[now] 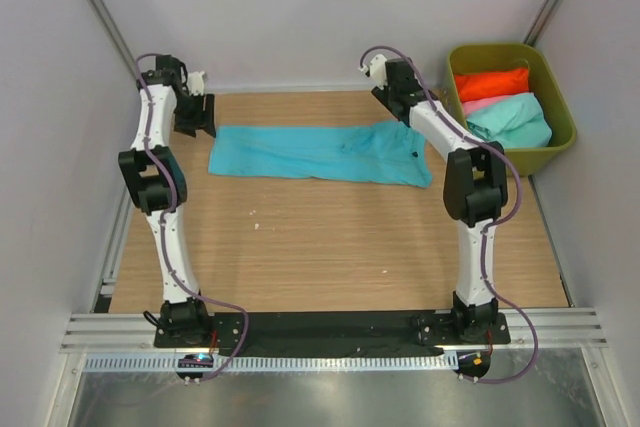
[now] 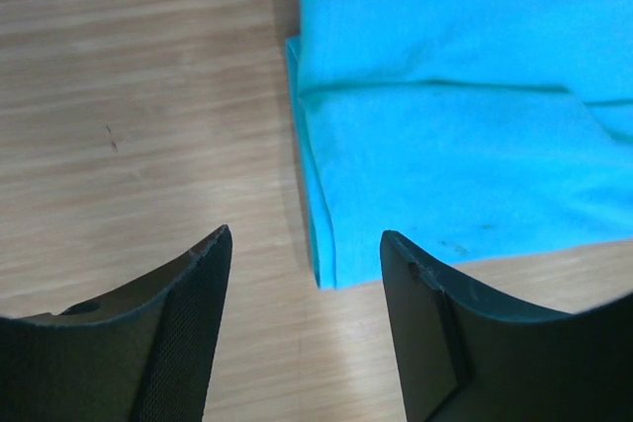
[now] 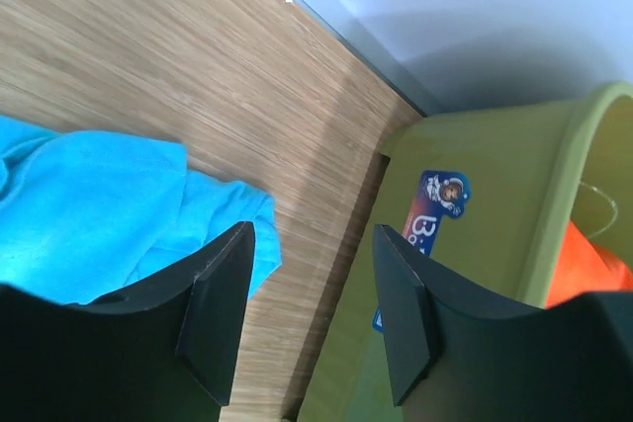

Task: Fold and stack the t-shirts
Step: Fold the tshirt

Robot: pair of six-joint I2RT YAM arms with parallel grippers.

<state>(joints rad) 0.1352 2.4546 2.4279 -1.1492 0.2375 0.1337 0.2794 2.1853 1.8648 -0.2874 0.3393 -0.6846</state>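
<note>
A turquoise-blue t-shirt (image 1: 315,153) lies folded into a long strip across the far part of the table; it also shows in the left wrist view (image 2: 465,135) and in the right wrist view (image 3: 99,214). My left gripper (image 1: 195,119) is open and empty, just off the strip's left end (image 2: 305,244). My right gripper (image 1: 405,112) is open and empty over the strip's right end, between the shirt and the bin (image 3: 309,274). Orange-red (image 1: 492,83), pink (image 1: 478,105) and mint-green (image 1: 510,119) shirts lie in the bin.
An olive-green plastic bin (image 1: 560,97) stands at the far right corner; its wall with a blue label (image 3: 430,214) is close beside my right fingers. Grey walls close in the table at the back and sides.
</note>
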